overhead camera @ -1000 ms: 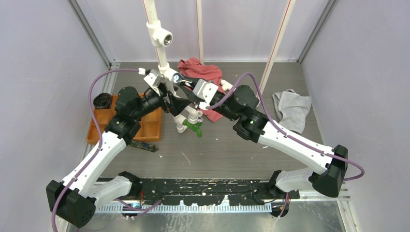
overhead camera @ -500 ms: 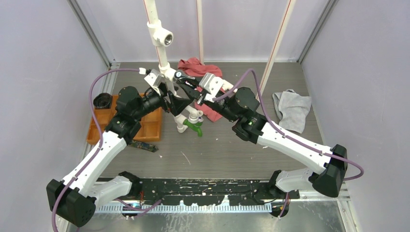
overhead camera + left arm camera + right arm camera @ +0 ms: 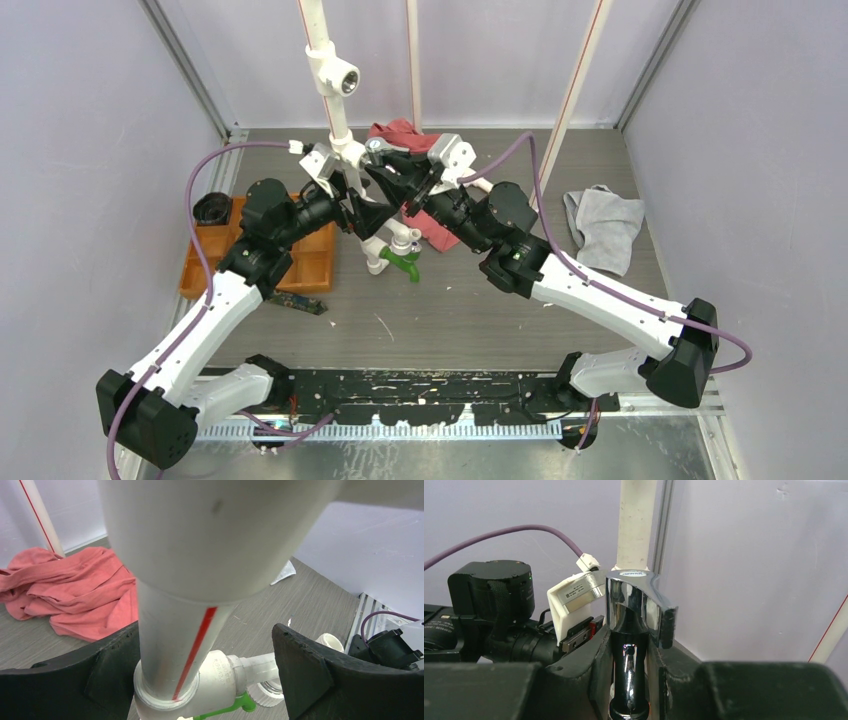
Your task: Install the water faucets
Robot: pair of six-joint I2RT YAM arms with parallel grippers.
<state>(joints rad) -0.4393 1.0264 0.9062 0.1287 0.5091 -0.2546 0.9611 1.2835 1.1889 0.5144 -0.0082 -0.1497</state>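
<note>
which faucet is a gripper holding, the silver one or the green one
The silver faucet, clamped in the right gripper. The green tap sits low at the foot of the white pipe, with no gripper on it.

Silver faucet (image 3: 630, 611), lower end off-frame

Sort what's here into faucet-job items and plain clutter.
Job: silver faucet, clamped in the right gripper; green tap, low on the white pipe; left gripper, straddling that pipe.
Clutter: red cloth; grey cloth; orange tray; black cup.
</note>
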